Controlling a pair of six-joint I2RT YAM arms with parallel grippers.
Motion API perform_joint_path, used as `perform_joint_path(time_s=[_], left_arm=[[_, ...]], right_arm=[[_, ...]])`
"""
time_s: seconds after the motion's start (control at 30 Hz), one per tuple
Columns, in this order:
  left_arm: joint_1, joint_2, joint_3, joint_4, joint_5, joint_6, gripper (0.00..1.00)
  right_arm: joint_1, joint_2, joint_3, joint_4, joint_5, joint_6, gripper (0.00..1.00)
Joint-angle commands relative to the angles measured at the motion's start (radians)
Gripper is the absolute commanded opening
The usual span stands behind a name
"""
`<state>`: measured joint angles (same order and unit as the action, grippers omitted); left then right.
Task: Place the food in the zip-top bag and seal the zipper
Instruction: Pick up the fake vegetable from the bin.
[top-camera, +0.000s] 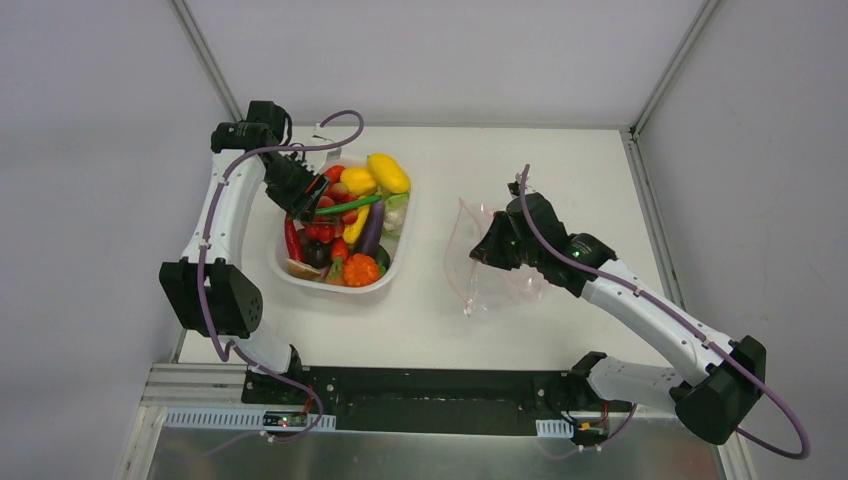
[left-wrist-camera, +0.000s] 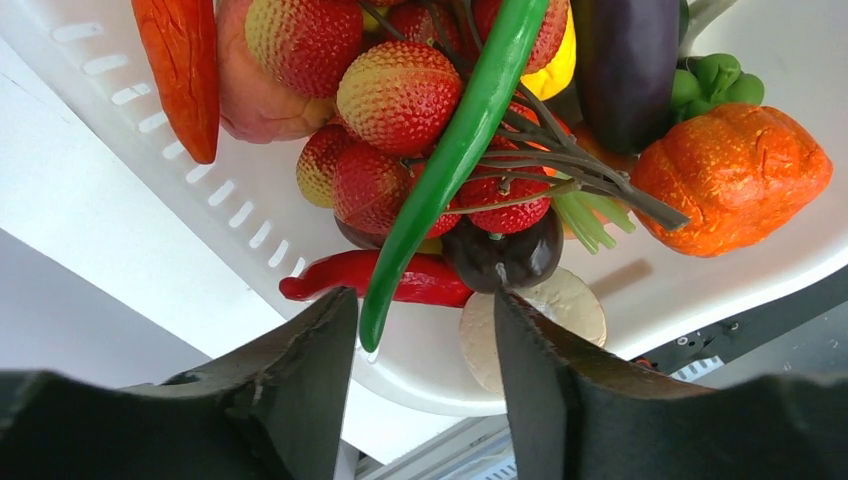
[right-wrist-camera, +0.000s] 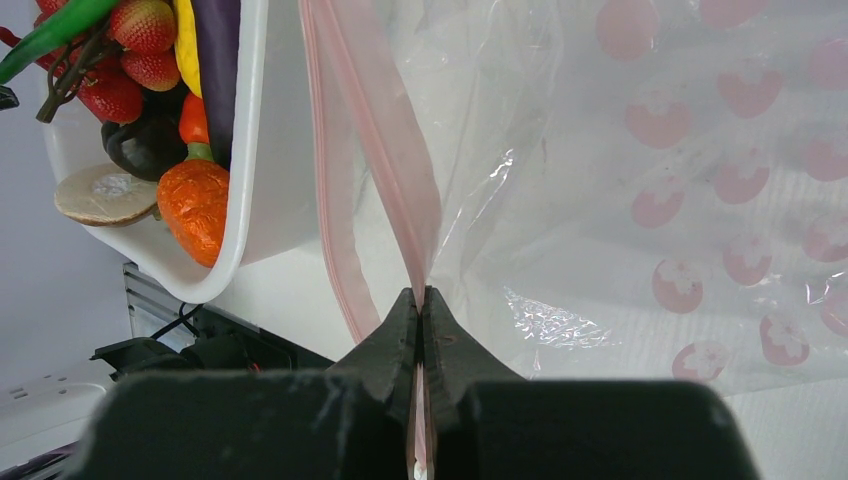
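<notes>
- As I look down from the top camera, the left gripper (top-camera: 305, 205) hangs over the left side of the white tub (top-camera: 392, 262), which sits on the table (top-camera: 520, 170) heaped with toy food.
- On my left wrist feed its jaws stand partly apart. The tip of a long green chili (left-wrist-camera: 450, 160) lies in the gap, right beside one finger (left-wrist-camera: 320, 340) and clear of the other. I can't tell whether it touches.
- Around the chili I see bumpy red strawberries (left-wrist-camera: 400, 95), a red chili (left-wrist-camera: 420, 280), a purple aubergine (left-wrist-camera: 625, 60) and an orange fruit (left-wrist-camera: 735, 175).
- The right gripper (right-wrist-camera: 420, 295) is clamped tight on one pink strip of the zipper (right-wrist-camera: 395, 160). The other strip runs apart from it, so the mouth gapes.
- The zip-top bag (right-wrist-camera: 620, 150), clear with pink prints, is held up over the table right of the tub, its mouth edge towards it.
- All the food I can see is in the tub.
</notes>
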<state>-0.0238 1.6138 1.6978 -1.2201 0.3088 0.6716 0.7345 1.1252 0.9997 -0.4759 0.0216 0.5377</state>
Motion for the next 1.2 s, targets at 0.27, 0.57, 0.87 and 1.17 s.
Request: perform_joint_path(time_s=[0.27, 0.57, 0.87, 1.17], left_arm=[[0.016, 0.003, -0.020, -0.033, 0.014, 0.014, 0.36], [0.016, 0.002, -0.034, -0.028, -0.040, 0.008, 0.50], [0.018, 0.046, -0.027, -0.035, -0.017, 0.011, 0.45], [0.018, -0.005, -0.004, -0.068, 0.020, 0.003, 0.17]], right_arm=[[-0.003, -0.023, -0.001, 0.002, 0.013, -0.015, 0.00], [-0.004, -0.021, -0.006, 0.004, 0.012, -0.018, 0.01], [-0.004, -0.018, -0.007, 0.004, 0.010, -0.018, 0.02], [-0.004, -0.024, -0.009, 0.005, 0.014, -0.011, 0.02]])
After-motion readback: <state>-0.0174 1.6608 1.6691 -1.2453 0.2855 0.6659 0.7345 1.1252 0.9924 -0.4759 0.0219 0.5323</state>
